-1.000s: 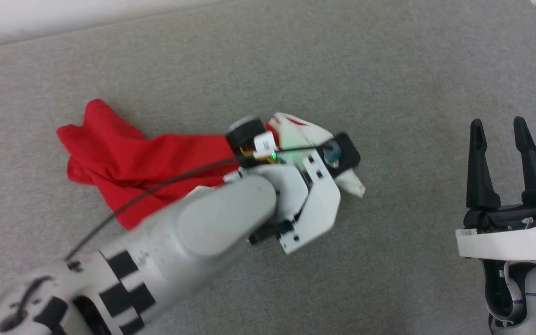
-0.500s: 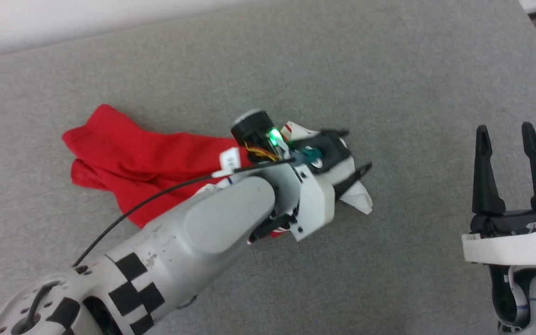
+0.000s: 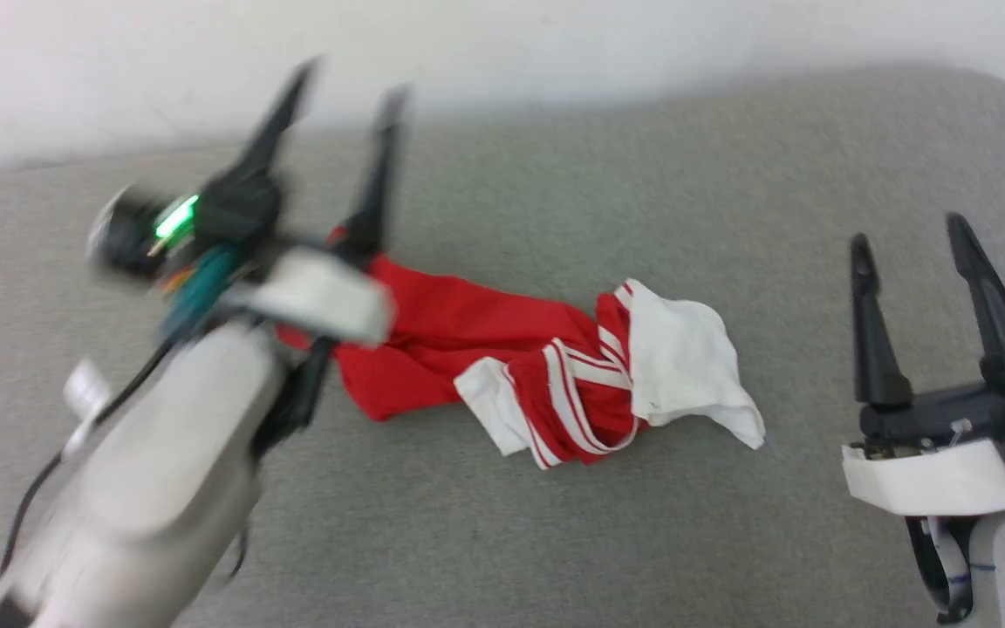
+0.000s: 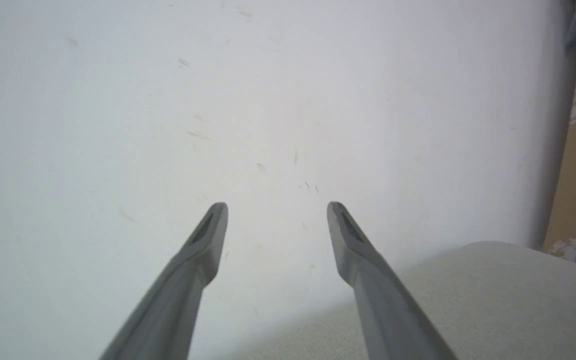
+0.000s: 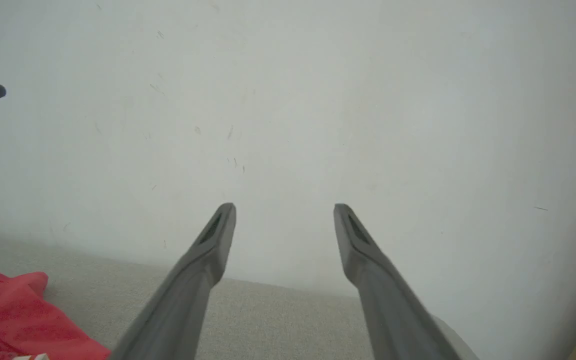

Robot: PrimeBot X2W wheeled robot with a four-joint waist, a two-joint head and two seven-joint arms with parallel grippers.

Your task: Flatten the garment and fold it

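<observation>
Garment (image 3: pixel 450 331) bunched on the desk (image 3: pixel 642 192), long axis left to right. Left gripper (image 3: pixel 350 87), spread wide and blurred, seems nearer, by its red end; right gripper (image 3: pixel 908 235), also spread and empty, stands off.

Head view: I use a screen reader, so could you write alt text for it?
A crumpled red and white garment lies on a grey surface, held by neither claw. The blurred left claw stands open by its left end; the right claw stands open, apart, at the right.
</observation>
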